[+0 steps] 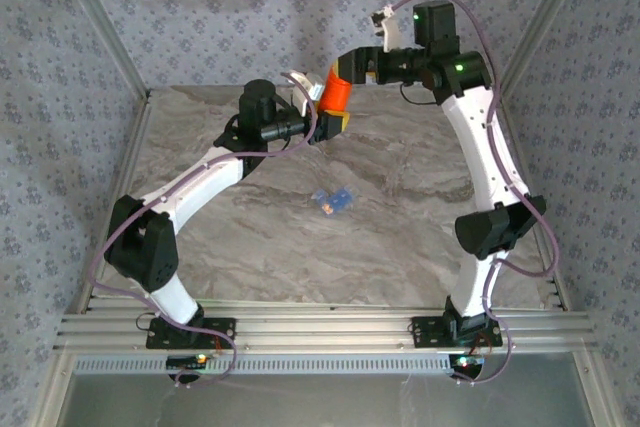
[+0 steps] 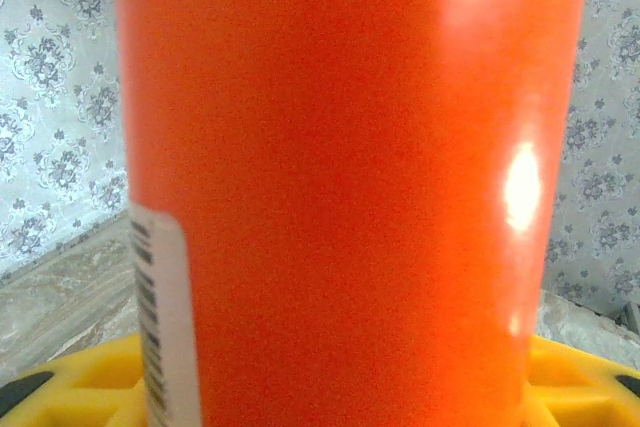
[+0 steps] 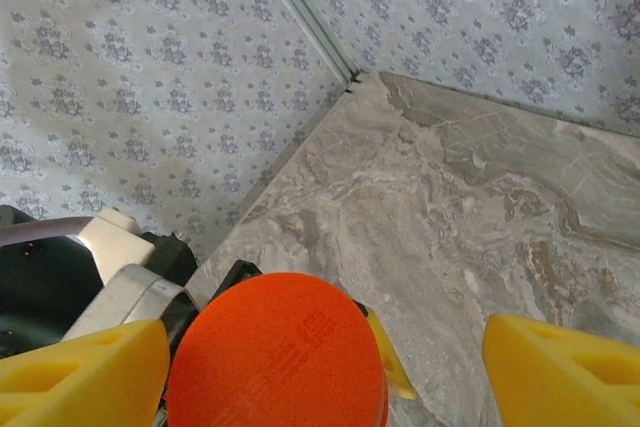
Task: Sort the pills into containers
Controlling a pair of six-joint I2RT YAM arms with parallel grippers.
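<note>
Pill box: a small translucent blue plastic pill box (image 1: pixel 335 198) lies near the middle of the grey marble-patterned tabletop (image 1: pixel 420 237), well apart from both arms.
Pill box contents: too small to tell. A tiny orange speck (image 1: pixel 325 209) sits at its near-left end.
Bottle: an orange cylindrical plastic bottle (image 1: pixel 337 90) is held up over the far part of the tabletop, between the two wrists. A white barcode label (image 2: pixel 165 317) runs down its side.
Bottle contents: hidden by the opaque wall.
Left gripper (image 1: pixel 332 123): its yellow fingers (image 2: pixel 90 387) pinch the bottle's lower part from both sides.
Right gripper (image 1: pixel 347 69): its yellow fingers (image 3: pixel 80 372) are spread wide at either side of the bottle's round end. One is just beside it, the other well clear.
Cut off: the left wrist view crops the bottle's top and bottom.
Unclear: whether that round end is a cap or the base.
</note>
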